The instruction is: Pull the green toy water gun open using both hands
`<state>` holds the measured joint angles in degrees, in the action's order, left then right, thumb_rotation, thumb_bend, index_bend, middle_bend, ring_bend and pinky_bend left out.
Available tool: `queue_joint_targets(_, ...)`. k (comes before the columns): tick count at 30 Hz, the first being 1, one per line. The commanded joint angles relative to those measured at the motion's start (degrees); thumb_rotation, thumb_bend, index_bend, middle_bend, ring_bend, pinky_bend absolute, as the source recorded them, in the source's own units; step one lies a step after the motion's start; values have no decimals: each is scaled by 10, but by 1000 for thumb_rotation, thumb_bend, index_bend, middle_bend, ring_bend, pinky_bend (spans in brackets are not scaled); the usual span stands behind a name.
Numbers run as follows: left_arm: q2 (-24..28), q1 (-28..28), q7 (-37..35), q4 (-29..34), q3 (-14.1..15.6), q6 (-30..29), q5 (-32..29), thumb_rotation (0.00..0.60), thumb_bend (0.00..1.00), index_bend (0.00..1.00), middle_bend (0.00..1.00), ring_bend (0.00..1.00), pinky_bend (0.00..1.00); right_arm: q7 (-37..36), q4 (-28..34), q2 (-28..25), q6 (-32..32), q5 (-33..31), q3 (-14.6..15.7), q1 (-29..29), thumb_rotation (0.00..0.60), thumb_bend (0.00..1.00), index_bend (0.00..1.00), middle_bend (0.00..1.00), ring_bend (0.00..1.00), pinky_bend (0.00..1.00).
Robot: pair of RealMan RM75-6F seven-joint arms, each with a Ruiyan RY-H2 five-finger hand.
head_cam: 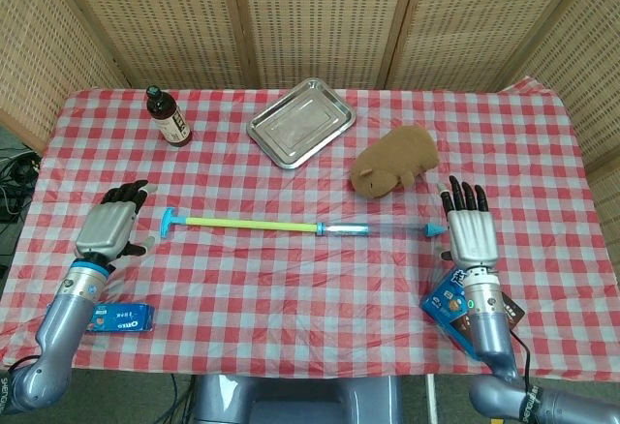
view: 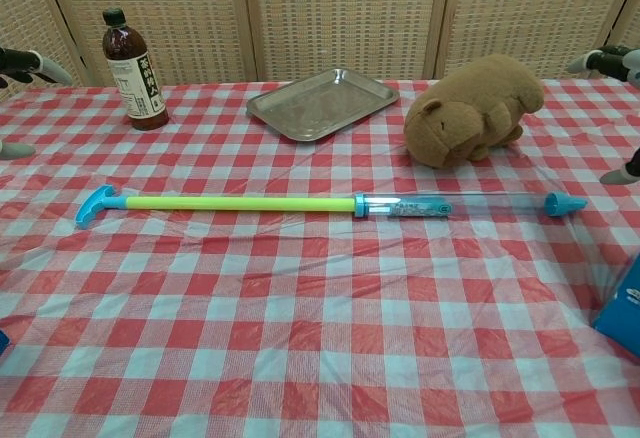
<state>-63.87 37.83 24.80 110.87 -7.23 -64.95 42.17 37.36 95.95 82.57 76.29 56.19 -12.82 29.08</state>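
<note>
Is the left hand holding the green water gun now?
No, the left hand is open beside the water gun, which lies on the table.

Water gun (head_cam: 300, 225) is lying extended across the table's (head_cam: 320, 288) middle, between both hands; tray (head_cam: 299, 122) and bottle (head_cam: 168, 116) are sitting far behind, plush capybara (head_cam: 395, 160) far right.

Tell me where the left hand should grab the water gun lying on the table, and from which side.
Probably the blue T-handle of the water gun, from above: it lies flat on the tablecloth beside the open left hand, and its crossbar gives the fingers something to hook.
</note>
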Motion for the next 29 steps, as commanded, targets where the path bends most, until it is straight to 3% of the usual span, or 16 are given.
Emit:
queue_joint_targets(1,-3,-34,-54,0,10,-16,66,600,333,48,0,0,0,-39,2,-11,-2,24,15,-16,600,81,0,0,0,0)
queue_joint_targets(6,-33,-100,-79,-38,50,-124,212,600,277,0,0,0,0,-149,-10,-29,21,120,56,-56,600,59,0,0,0,0)
queue_joint_targets(11,-76,-157,-68,-82,81,-225,294,600,257,0,0,0,0,-231,-52,-32,72,212,94,-92,600,54,0,0,0,0)
queue_joint_targets(20,-109,-233,-50,-125,122,-319,369,600,253,0,0,0,0,-300,-110,-32,166,309,131,-147,600,51,0,0,0,0)
queue_joint_targets(29,-101,-266,-52,-133,139,-327,387,600,253,0,0,0,0,-313,-127,-32,187,332,137,-168,600,52,0,0,0,0)
